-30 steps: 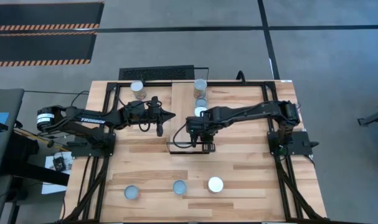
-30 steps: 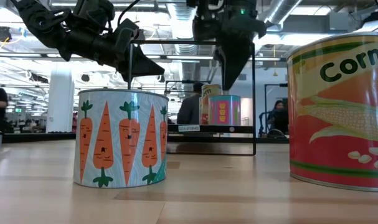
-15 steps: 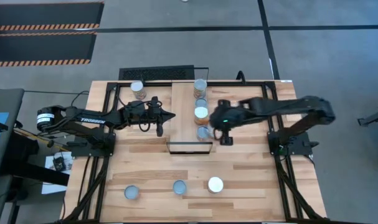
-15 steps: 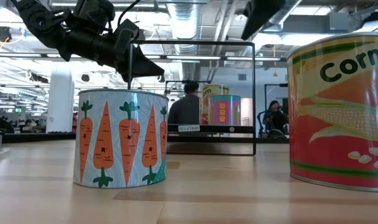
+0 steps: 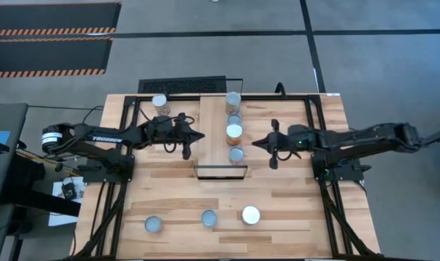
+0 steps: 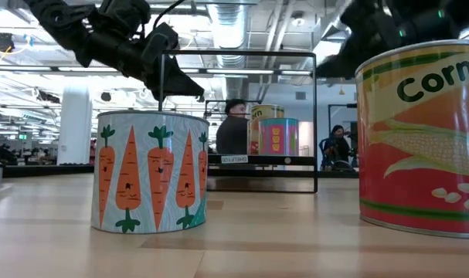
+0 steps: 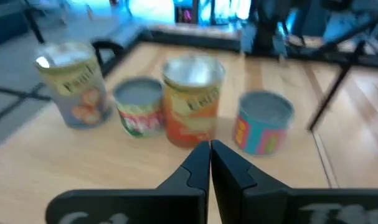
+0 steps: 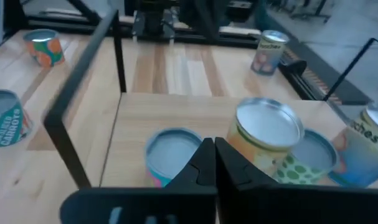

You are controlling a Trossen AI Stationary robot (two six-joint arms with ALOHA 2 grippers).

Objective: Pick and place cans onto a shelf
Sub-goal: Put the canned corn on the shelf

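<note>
The shelf (image 5: 214,138) is a light plank on a black frame in the table's middle. Several cans stand upright in a row along its right side: one at the far end (image 5: 233,99), an orange-labelled one (image 5: 235,132) and one near the near end (image 5: 236,154). My left gripper (image 5: 201,135) hovers shut over the shelf's left edge, pointing at that row (image 7: 192,99). My right gripper (image 5: 254,143) hovers shut just right of the shelf, pointing at the cans (image 8: 269,134). Neither gripper touches anything.
Three cans stand near the table's front edge: (image 5: 154,224), (image 5: 209,217), (image 5: 251,214). The low view shows a carrot can (image 6: 151,171) and a corn can (image 6: 423,139) up close. Another can (image 5: 159,102) stands at the far left. People move in the room behind.
My right gripper has left a can standing at the shelf's near end. It has risen and drawn back toward the table's right edge, has turned from pointing down to pointing level at the shelf, and is shut now. The left arm has barely moved.
</note>
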